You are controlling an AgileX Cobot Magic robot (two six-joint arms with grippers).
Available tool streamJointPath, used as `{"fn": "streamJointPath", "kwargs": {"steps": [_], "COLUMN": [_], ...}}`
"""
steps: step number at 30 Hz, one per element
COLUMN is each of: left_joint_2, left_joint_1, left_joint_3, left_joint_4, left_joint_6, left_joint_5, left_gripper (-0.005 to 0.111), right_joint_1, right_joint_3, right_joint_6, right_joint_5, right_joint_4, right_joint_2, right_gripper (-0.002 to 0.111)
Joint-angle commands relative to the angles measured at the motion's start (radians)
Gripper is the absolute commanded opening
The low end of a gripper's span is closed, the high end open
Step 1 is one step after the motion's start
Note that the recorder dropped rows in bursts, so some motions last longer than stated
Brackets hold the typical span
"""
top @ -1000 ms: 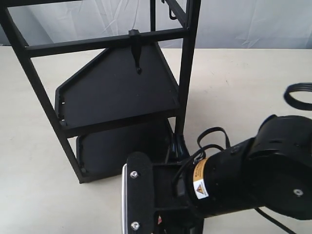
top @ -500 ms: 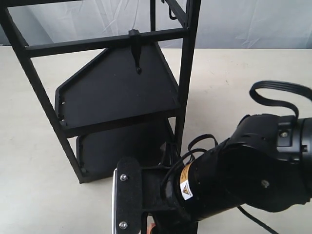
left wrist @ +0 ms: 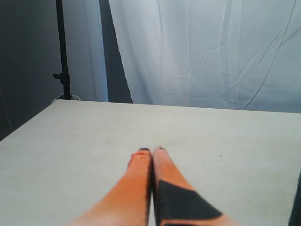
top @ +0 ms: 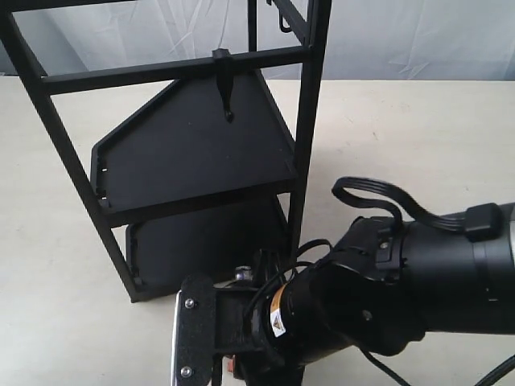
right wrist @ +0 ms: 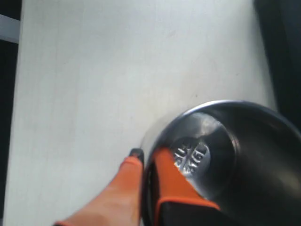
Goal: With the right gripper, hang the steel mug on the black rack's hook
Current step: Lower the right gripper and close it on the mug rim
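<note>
In the right wrist view my right gripper (right wrist: 148, 155) is shut on the wall of the steel mug (right wrist: 249, 160). One orange finger is inside it, over the stamped base, and the other is outside. In the exterior view the right gripper (top: 211, 347) sits low at the front, just before the black rack (top: 309, 121), and its body hides the mug. The long hook (top: 225, 87) hangs from the rack's front crossbar, well above the gripper. My left gripper (left wrist: 152, 150) is shut on nothing, over bare table.
The rack's two shelves (top: 193, 153) face the gripper. A thin J-shaped hook (top: 283, 20) hangs higher at the back. A black cable loop (top: 378, 193) arches over the right arm. The pale table (top: 418, 137) stretches to the right.
The right arm has swung left and lower in the exterior view, bringing its finger plate toward the bottom edge. The cable loop moved left with it. The rack stayed still.
</note>
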Motion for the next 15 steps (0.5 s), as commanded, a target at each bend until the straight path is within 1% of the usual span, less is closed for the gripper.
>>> {"fn": "streamJointPath", "kwargs": {"steps": [1, 8, 12, 15], "left_joint_2": [-0.005, -0.005, -0.005, -0.005], "left_joint_1": [-0.009, -0.009, -0.009, -0.009], "left_joint_3": [0.0, 0.0, 0.0, 0.0], "left_joint_4": [-0.007, -0.007, -0.007, -0.007], "left_joint_6": [-0.002, -0.002, -0.002, -0.002], "left_joint_5": [-0.005, -0.005, -0.005, -0.005], "left_gripper": [0.002, 0.002, 0.002, 0.002], "right_joint_1": [0.004, 0.004, 0.004, 0.004], "right_joint_3": [-0.007, -0.007, 0.01, 0.076], "right_joint_6": [0.026, 0.041, 0.065, 0.067], "right_joint_5": [0.027, 0.016, 0.123, 0.129], "right_joint_4": [0.05, 0.076, 0.084, 0.112], "right_joint_2": [-0.04, -0.213, -0.325, -0.432], "right_gripper": [-0.001, -0.001, -0.001, -0.001]}}
